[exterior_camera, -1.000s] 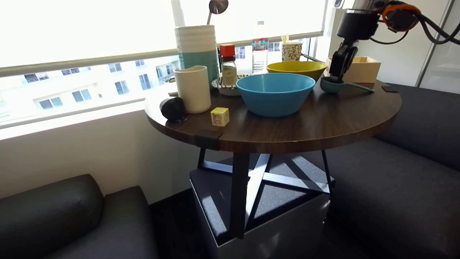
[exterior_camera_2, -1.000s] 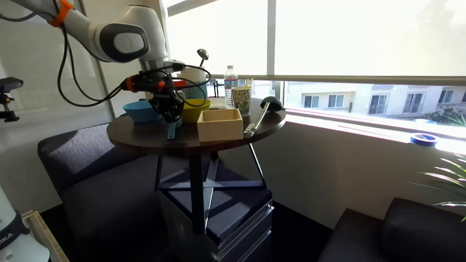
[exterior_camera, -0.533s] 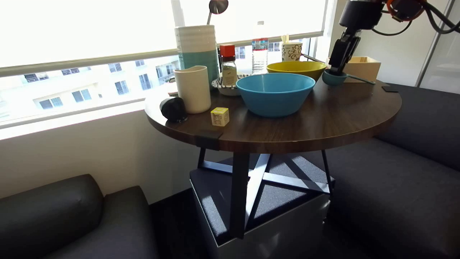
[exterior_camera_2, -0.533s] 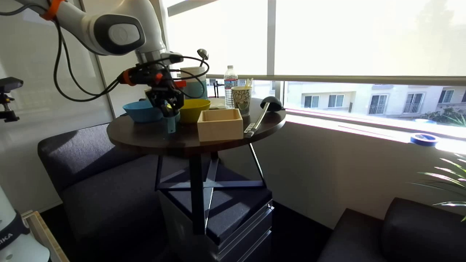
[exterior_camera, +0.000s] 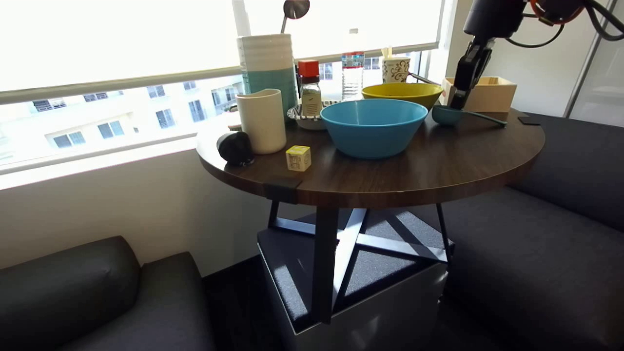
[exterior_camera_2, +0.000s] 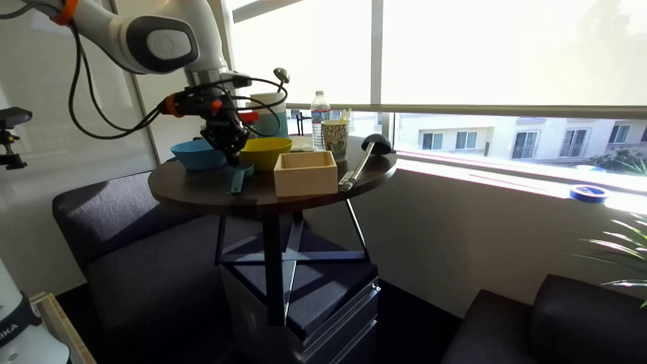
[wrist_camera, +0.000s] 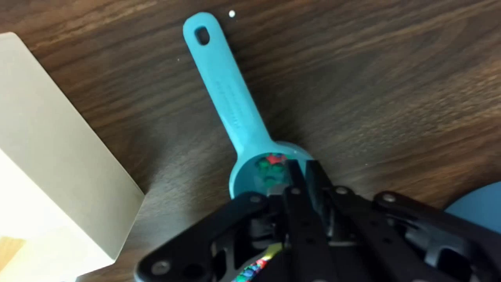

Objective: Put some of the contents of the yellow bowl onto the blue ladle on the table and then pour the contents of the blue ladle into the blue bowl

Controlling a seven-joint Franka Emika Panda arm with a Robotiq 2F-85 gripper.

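Light-blue plastic ladle (wrist_camera: 246,129), round-cupped: settled back onto round brown wooden table (exterior_camera: 399,173).
Jaws stood clenched over its cup (wrist_camera: 243,176), pinch unclear; red and green bits (wrist_camera: 270,168) lay inside: loading seemed begun, pouring pending. Wrist view: handle (wrist_camera: 225,90) pointed to 11 o'clock, long axis ran 11-to-5.

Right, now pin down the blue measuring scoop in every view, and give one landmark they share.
In an exterior view: the blue measuring scoop is right of the large blue bowl.
In an exterior view: the scoop is left of centre, handle pointing down.
In the wrist view: the scoop is upper-centre, handle running up-left, cup partly hidden by the claw.
Shared landmark: the pale wooden box, near the scoop in all three.
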